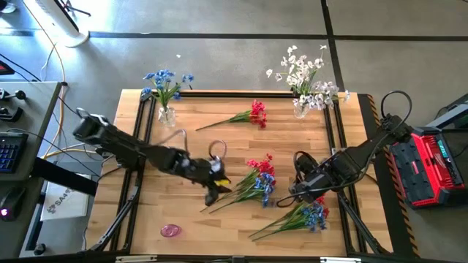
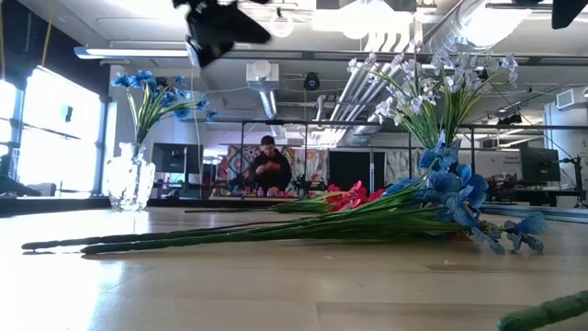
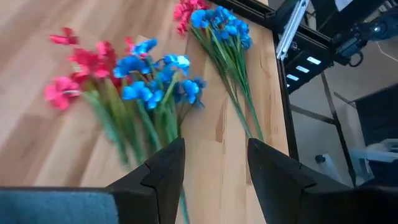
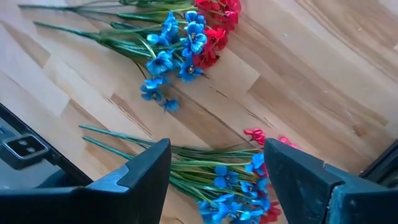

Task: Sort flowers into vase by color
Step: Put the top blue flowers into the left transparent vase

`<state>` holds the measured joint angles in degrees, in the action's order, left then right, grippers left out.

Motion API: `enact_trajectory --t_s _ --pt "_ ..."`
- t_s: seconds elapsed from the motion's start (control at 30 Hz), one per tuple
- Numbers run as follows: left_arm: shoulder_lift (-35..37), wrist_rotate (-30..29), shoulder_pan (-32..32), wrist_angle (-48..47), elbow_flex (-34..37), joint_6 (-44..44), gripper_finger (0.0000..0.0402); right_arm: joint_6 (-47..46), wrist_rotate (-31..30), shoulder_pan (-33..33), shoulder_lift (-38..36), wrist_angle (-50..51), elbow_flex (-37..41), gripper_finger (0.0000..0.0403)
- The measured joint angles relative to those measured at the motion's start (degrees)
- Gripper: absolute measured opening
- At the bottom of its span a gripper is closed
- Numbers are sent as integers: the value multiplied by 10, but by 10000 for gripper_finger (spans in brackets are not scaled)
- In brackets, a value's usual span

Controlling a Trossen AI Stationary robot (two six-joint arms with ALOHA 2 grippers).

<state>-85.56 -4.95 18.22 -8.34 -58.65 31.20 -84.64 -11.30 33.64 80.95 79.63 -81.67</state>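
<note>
From above, two loose bunches of flowers (image 1: 257,181) lie mid-table, red and blue blossoms on thin green stems, the left gripper (image 1: 213,191) at their stem ends and the right gripper (image 1: 302,191) between the bunches. Past each wrist, the fingers (image 3: 163,169) stand apart and empty over the stems.

Lab: exposed ceiling ducts (image 2: 441,37), keyboard (image 1: 9,150) on side desk (image 1: 29,109)

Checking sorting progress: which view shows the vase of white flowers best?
The high view: the vase of white flowers shows whole at the table's far right corner. The low view shows only its blossoms behind loose flowers; neither wrist view shows it.
</note>
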Motion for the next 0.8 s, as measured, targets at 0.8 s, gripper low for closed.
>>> enact_trajectory --t_s 0.8 --pt "-291 -53 33 182 -1 38 160 52 5 55 0 33 0 245"
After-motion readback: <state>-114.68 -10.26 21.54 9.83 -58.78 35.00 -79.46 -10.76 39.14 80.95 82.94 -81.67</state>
